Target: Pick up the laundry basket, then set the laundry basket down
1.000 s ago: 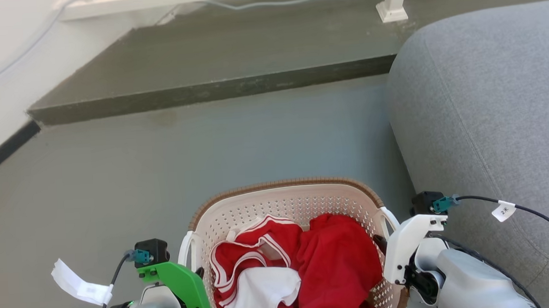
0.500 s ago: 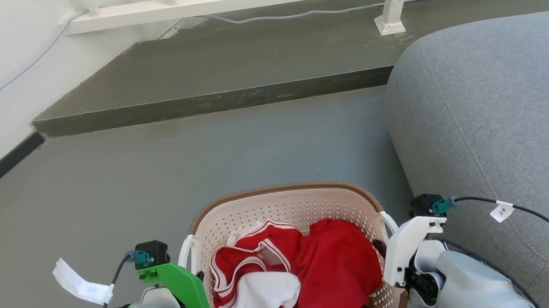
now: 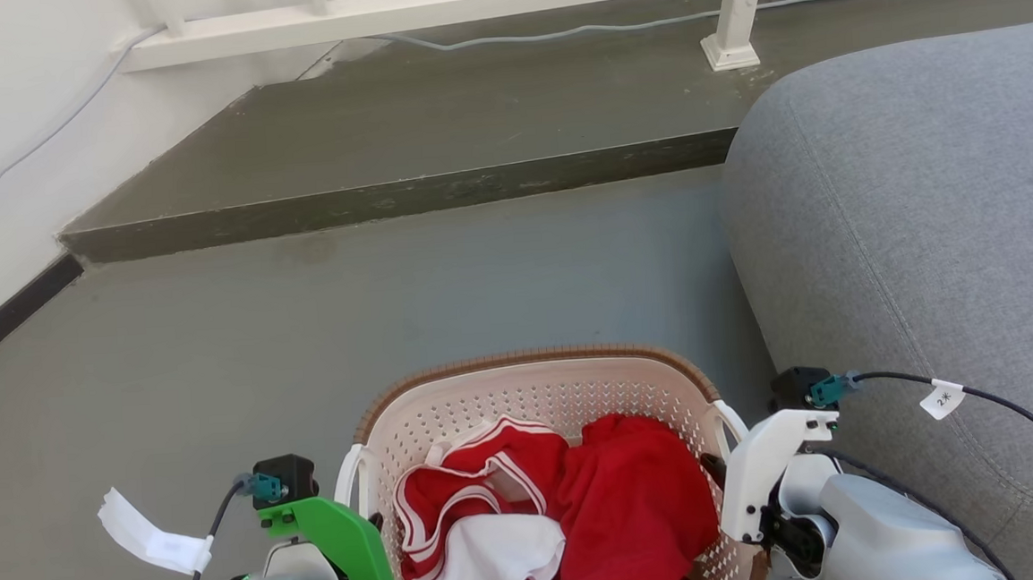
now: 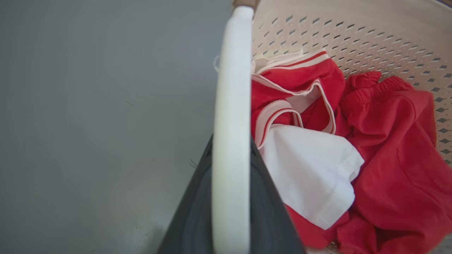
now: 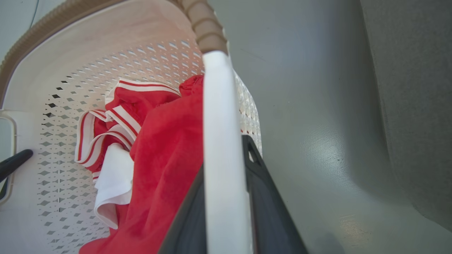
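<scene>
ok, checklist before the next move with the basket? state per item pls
1. Left hand on left handle: ok, gripped from both sides.
2. Right hand on right handle: ok, same.
3. Clothes inside the laundry basket: ok, nothing over the rim.
4. Gap between laundry basket and sofa: ok, floor shows between them in the right wrist view.
5. Underside of the laundry basket off the floor: cannot tell.

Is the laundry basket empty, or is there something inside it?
Not empty. The laundry basket holds crumpled red clothes and a white cloth. Its perforated far wall shows bare above them, so it is only partly filled.
</scene>
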Robot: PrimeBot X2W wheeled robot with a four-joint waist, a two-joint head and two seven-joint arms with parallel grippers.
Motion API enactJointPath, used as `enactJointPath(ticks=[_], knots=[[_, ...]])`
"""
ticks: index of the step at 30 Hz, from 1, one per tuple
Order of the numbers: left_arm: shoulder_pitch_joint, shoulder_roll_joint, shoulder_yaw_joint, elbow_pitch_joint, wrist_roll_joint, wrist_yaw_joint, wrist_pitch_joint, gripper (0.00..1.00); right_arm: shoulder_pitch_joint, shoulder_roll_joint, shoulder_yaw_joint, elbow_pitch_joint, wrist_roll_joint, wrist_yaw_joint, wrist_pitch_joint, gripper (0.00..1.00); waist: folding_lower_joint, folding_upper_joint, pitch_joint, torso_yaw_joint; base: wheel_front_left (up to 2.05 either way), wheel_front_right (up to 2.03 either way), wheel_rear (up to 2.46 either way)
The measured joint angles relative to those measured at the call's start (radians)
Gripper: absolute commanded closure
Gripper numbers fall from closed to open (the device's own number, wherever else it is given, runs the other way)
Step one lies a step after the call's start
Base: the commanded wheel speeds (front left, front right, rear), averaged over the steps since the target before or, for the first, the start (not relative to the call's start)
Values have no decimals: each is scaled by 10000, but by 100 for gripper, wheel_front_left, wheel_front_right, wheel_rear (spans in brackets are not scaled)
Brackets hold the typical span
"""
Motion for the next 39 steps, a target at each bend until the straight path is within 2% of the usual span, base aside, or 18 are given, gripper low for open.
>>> enactJointPath(ticks=[21,27,39], knots=[[-7,0,-238,21,-128,0,-17,100,-39,-27,174,6,224,-6,-2,100,0,0,233,-75,0,0,0],[-161,2,-245,-25,-128,0,-84,100,-265,-35,196,4,224,-19,-42,100,0,0,580,-88,0,0,0],[-1122,165,-226,-357,-113,2,-748,100,-1197,-107,127,-161,222,-180,-903,100,0,0,1760,-61,0,0,0]])
